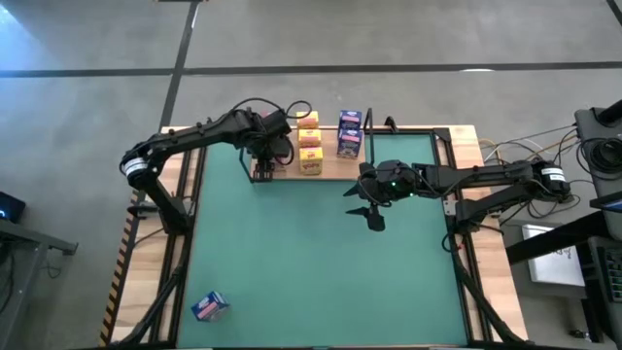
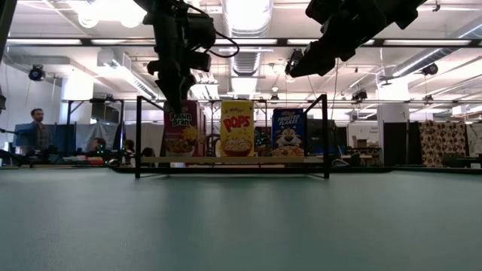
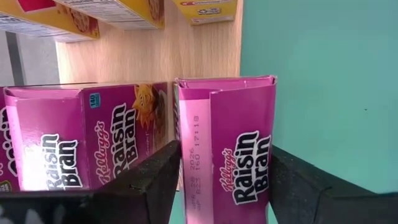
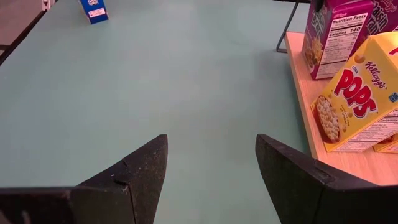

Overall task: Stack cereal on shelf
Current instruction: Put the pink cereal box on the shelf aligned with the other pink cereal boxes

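Cereal boxes [image 1: 309,142] stand in rows on the shelf [image 1: 330,170] (one box [image 1: 209,306] lies well apart on the mat [image 1: 311,253]).

We see a grey concrete floor [image 1: 292,39] around the wooden table [image 1: 468,141], which carries a green mat [image 1: 321,253]. Level across it, a large room opens under bright ceiling lights [image 2: 248,11], with a person [image 2: 34,132] standing far off and patterned curtains [image 2: 440,143] opposite.

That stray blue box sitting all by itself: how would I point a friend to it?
Start at the green table mat and look away from the wooden shelf, to the near corner on the left arm's side. There a small blue cereal box lies alone at the mat's edge, the only box off the shelf.
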Robot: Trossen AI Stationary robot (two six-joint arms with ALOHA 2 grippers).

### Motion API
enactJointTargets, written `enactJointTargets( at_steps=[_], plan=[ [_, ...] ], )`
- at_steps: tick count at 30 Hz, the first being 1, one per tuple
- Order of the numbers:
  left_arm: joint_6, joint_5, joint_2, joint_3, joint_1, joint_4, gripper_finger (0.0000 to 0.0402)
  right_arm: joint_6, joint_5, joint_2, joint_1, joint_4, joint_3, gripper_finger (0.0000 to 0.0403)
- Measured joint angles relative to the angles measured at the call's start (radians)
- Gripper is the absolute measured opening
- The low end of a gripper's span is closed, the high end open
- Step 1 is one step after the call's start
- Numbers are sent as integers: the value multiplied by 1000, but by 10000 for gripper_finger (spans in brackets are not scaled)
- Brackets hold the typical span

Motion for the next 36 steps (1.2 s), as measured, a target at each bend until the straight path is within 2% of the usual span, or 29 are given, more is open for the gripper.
enactJointTargets(
  at_steps=[11, 36],
  plan=[
    [-3, 1, -1, 0, 4, -3, 149, 0, 0, 0, 0, 0, 0, 233],
    [-30, 16, -2, 1, 9, -22, 147, 1, 0, 0, 0, 0, 0, 233]
  ],
)
